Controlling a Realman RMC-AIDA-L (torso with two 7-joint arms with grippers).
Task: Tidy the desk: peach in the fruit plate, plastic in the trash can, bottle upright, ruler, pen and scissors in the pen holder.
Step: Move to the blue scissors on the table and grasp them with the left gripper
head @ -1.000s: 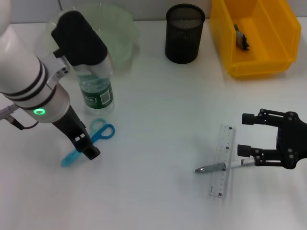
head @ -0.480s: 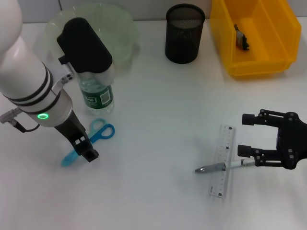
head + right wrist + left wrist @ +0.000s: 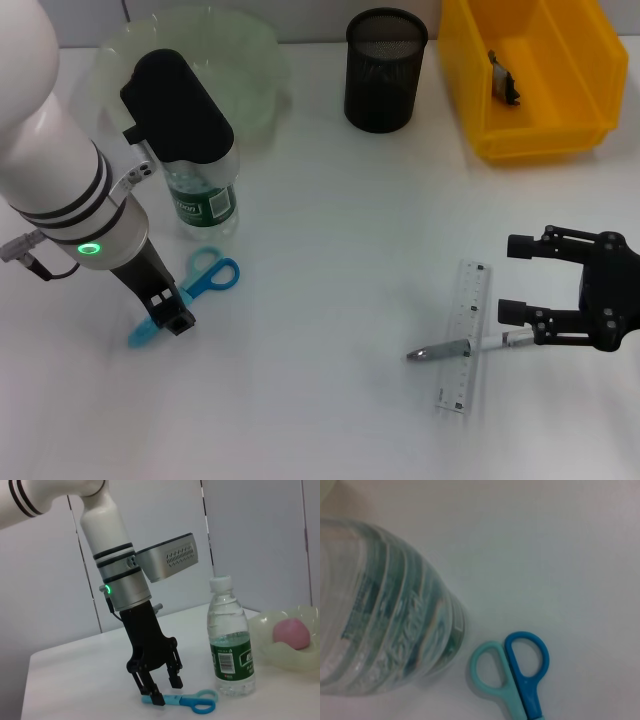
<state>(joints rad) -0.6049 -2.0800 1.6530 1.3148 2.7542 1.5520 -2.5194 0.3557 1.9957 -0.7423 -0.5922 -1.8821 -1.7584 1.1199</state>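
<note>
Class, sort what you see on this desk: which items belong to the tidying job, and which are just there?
Belong: scissors under the left claw, bottle, peach in fruit plate, ruler, pen, pen holder, trash can.

Just there: idle right claw.

Camera layout: one head view and two wrist views.
The head camera is looking steeply down on the desk [image 3: 330, 220]. The left wrist camera is looking down from close above the scissors [image 3: 517, 672] and bottle [image 3: 380, 615]. The right wrist camera is facing sideways, low over the desk, sharing both with the other views from farther off.
</note>
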